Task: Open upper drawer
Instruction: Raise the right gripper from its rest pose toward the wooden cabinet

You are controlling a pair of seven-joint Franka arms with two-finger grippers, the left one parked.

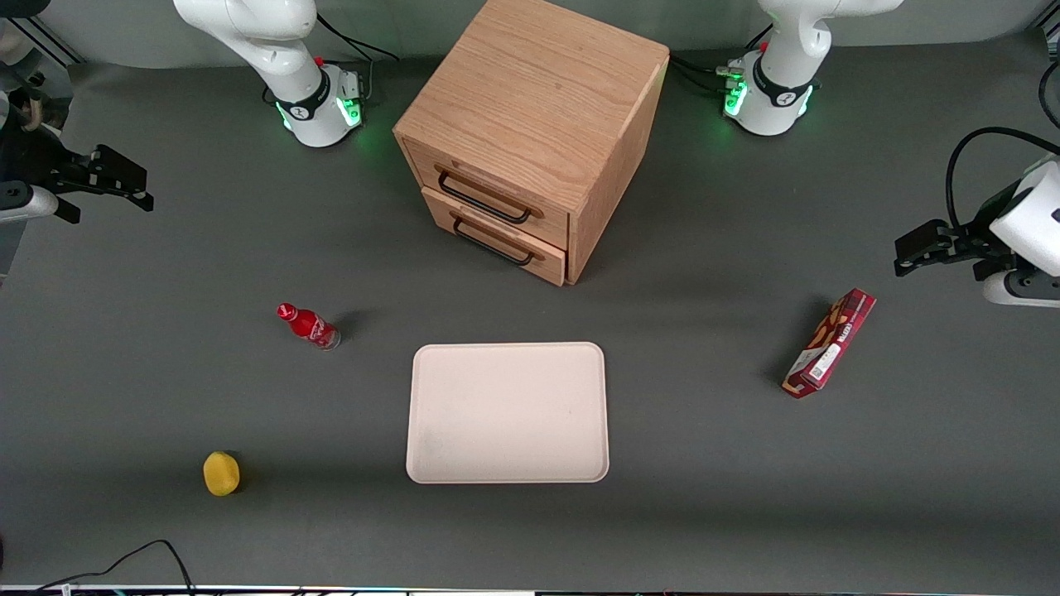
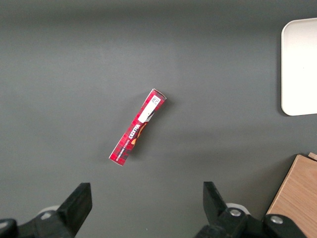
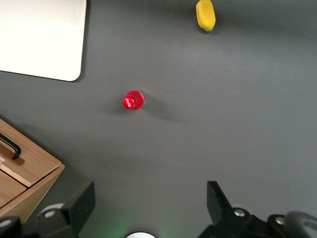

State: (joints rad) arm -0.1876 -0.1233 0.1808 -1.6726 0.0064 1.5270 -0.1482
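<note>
Drawer fronts sit flush on the oak cabinet [image 1: 538,124], so nothing of the task is done yet: the upper drawer [image 1: 489,192] is shut, its thin black wire handle [image 1: 483,199] lying across the front, directly above the lower drawer [image 1: 497,238] with its matching handle. The cabinet stands on the grey surface [image 1: 704,463] between the two arm bases, turned at an angle so that its fronts face partly toward the working arm's end.

The gripper [image 1: 124,189] hangs well apart from the cabinet, out at the working arm's end of the surface, grasping nothing; in the right wrist view its fingers [image 3: 81,203] stand spread wide with only bare surface between them, and a corner of the cabinet and an end of a black handle show at the edge of that view.

I judge the step in hand to be the very start: the approach to the handle. The next move calls for carrying the gripper across to the upper handle rather than the lower one, turning it to suit the angled front, bringing the spread fingers around the wire and closing, then pulling straight out along the drawer's own line.

A small red bottle [image 1: 309,326] stands upright in front of the cabinet, nearer the front camera, and should be kept clear of. A pale tray [image 1: 431,463], a yellow object [image 1: 221,473] and a red box [image 1: 830,343] lie well apart from the path.
</note>
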